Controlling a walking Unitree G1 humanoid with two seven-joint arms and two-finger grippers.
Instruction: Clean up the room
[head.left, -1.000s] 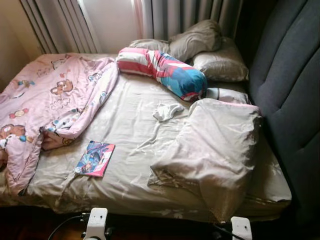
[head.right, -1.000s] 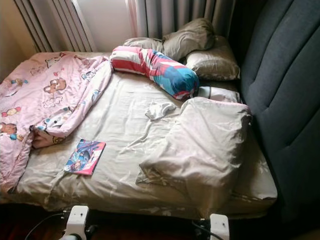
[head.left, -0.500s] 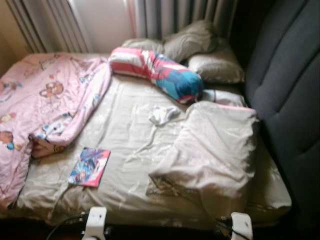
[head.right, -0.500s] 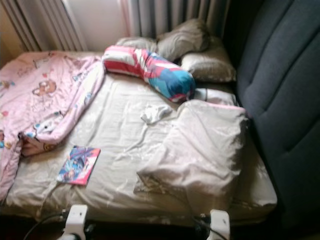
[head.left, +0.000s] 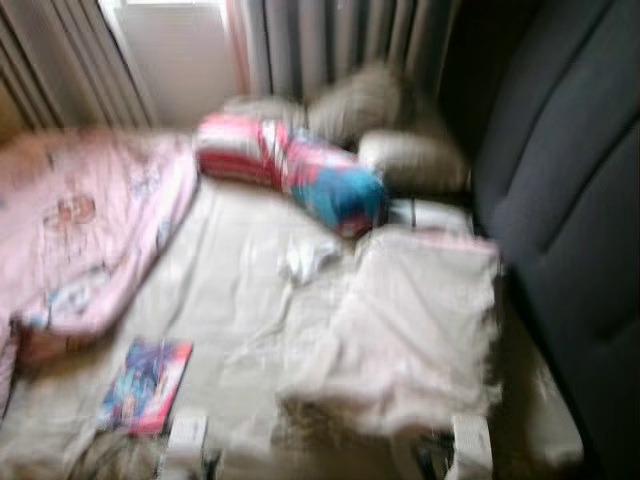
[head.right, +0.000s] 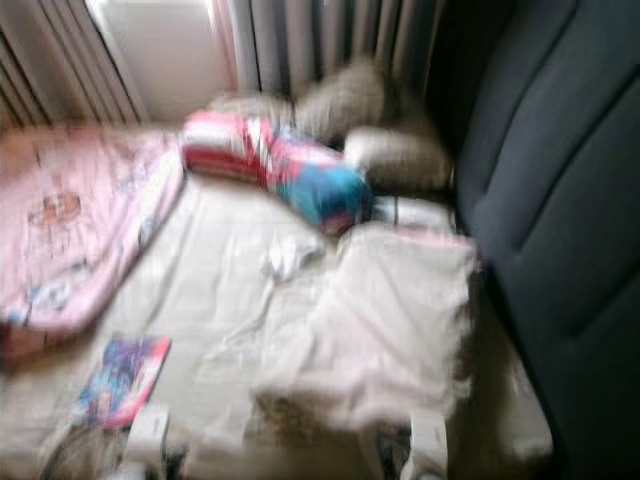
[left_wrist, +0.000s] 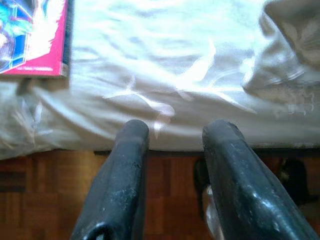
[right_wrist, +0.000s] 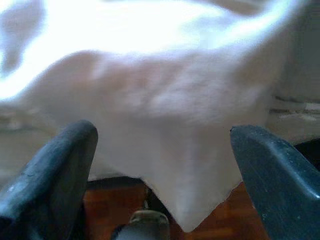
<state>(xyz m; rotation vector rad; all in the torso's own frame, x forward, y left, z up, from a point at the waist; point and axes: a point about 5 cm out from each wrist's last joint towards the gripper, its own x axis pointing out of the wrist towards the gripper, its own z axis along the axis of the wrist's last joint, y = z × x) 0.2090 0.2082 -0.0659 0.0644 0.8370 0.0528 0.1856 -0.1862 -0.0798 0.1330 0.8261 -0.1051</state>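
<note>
The head views are blurring, but a bed with a beige sheet is lying before the robot, beside a dark padded headboard on the right. A pink cartoon blanket is bunching over the bed's left side, and a striped red, white and blue bolster is resting near the far end in front of beige pillows. A small white cloth is lying mid-bed, and a folded beige duvet is draping over the near right edge. A colourful book is sitting on the sheet near the near left edge.

The left gripper is hovering over the wooden floor just short of the mattress edge, its fingers parted with nothing between them; the book is lying just beyond and off to one side of it. The right gripper is spreading wide and empty, facing the hanging corner of the duvet, close but apart from it.
</note>
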